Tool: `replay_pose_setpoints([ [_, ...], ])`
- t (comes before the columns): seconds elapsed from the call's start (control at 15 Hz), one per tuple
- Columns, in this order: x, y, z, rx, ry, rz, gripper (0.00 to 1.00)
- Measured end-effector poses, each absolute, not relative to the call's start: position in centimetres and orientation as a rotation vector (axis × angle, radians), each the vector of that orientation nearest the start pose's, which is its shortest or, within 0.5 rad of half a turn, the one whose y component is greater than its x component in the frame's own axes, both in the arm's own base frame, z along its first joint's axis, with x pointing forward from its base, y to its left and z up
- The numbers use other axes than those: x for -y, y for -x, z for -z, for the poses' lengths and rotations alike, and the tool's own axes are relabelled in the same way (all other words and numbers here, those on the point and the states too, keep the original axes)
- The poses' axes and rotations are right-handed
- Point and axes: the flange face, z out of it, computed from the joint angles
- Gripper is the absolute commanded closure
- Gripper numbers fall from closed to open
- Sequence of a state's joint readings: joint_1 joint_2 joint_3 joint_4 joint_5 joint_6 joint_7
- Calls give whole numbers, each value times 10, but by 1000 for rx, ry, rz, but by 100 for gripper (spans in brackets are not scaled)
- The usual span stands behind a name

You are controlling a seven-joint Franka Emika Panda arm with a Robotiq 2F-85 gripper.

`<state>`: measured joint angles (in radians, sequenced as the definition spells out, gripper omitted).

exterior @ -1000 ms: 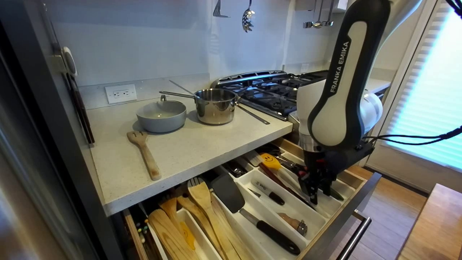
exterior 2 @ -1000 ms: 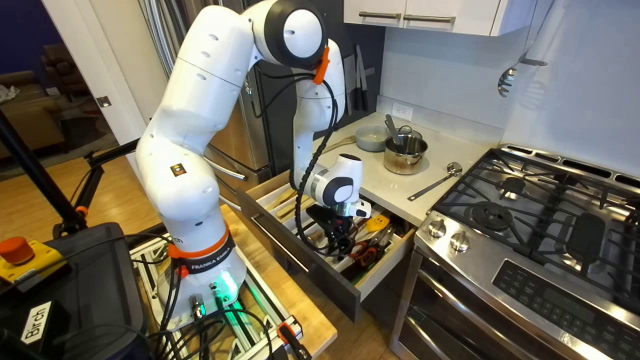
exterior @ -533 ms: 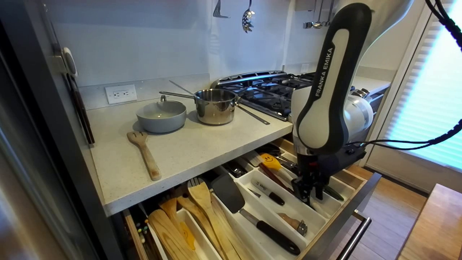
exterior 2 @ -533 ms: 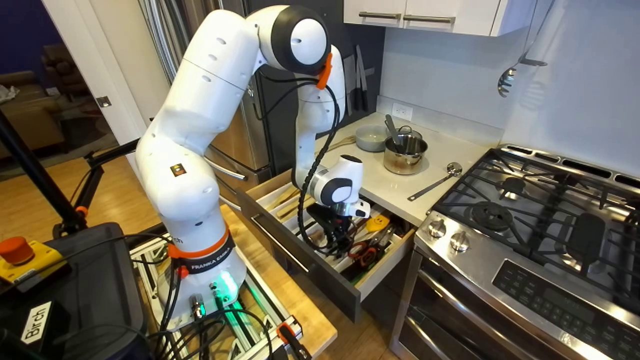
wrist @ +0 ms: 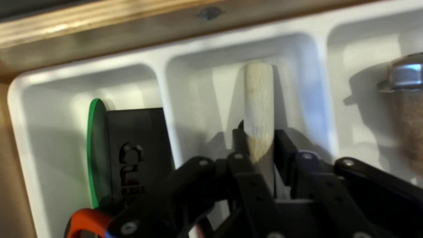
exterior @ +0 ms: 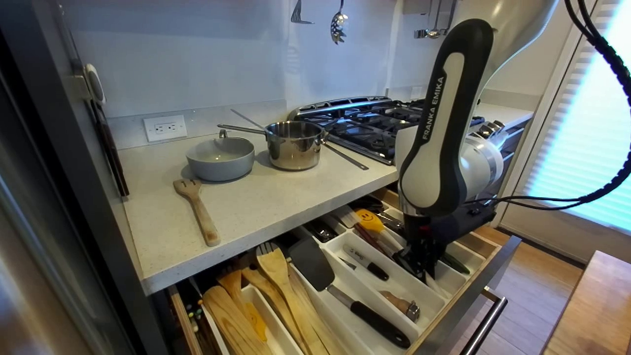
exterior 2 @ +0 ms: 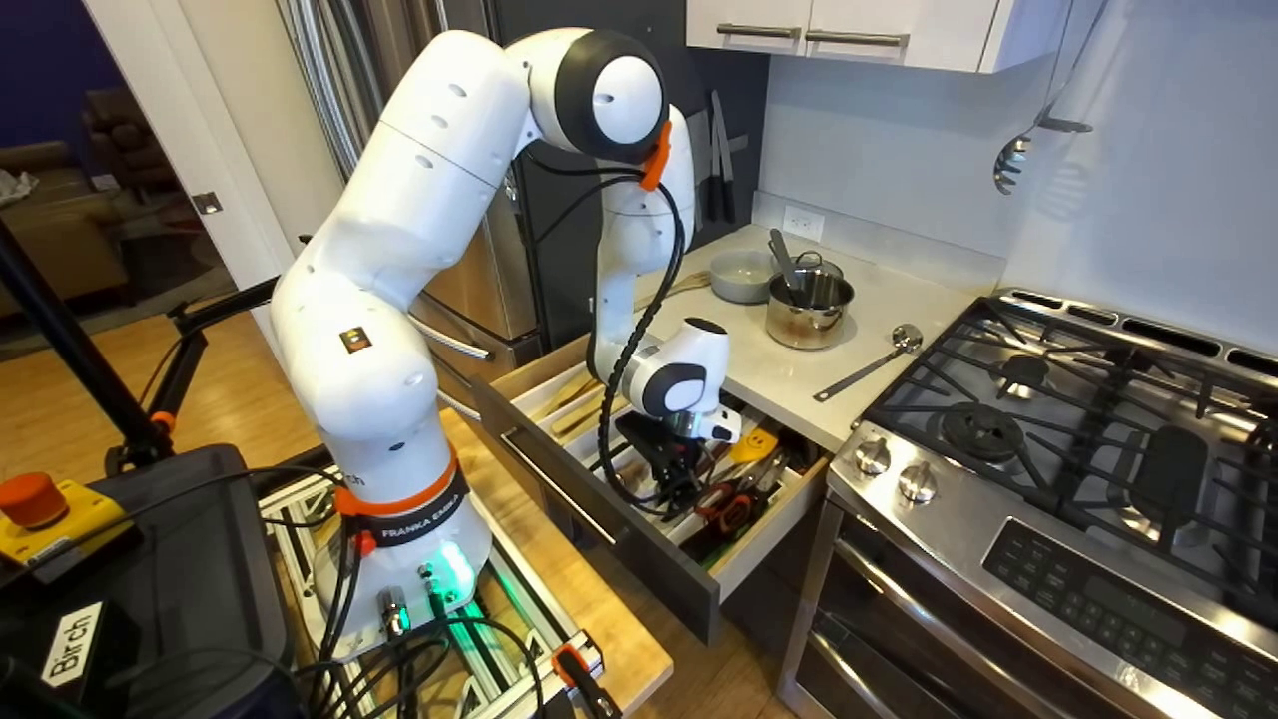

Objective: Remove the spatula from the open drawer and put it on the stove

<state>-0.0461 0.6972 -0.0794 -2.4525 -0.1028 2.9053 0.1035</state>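
White divider walls [wrist: 166, 105] flank the tool [wrist: 261, 143], which pinches a pale wooden handle [wrist: 259, 96] near orange-handled scissors [wrist: 88, 218].

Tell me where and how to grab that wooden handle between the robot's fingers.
Probably partway along the pale wooden handle, from above, the end effector straddling it: it's slim and runs lengthwise in an open compartment, with space on both sides, while walls would hinder a sideways approach.

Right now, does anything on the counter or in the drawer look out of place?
Nothing visible looks spilled or damaged. Mildly out of place, perhaps: a wooden turner and a long-handled metal utensil lie loose on the counter, while other utensils sit in the drawer. The arm hides part of it.
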Motion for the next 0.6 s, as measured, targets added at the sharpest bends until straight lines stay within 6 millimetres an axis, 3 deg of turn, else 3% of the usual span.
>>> replay_pose_setpoints([
  [0.27, 55, -409, -25, -205, 3177, -349, 94],
  [0.6, 41, -419, -76, -326, 3099, -249, 94],
])
